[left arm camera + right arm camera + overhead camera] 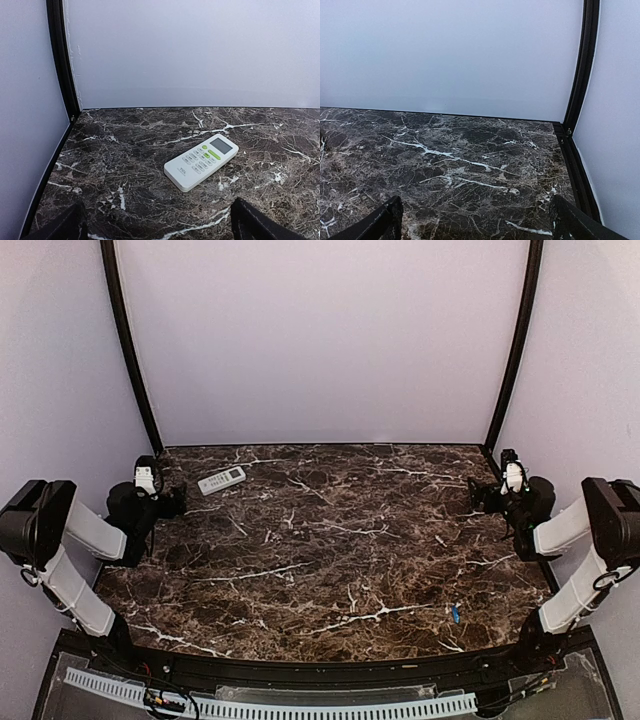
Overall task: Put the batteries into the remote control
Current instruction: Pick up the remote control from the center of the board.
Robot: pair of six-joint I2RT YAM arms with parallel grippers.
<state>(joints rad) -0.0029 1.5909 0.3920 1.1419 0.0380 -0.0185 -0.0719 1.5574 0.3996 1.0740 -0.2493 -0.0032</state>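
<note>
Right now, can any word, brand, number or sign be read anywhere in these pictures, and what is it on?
Small white oblong plastic remote control, logo below the buttons: too blurred to read surely.
Its button labels: too small to read.
Its dark grey screen: blank.
Tiny blue cylindrical battery: too small to show print.
No other text shows.

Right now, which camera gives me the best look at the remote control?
Left wrist: the remote control lies close and face up, screen and buttons plain. Top external shows it only as a small white oblong, far left. Right wrist does not show it.
</note>
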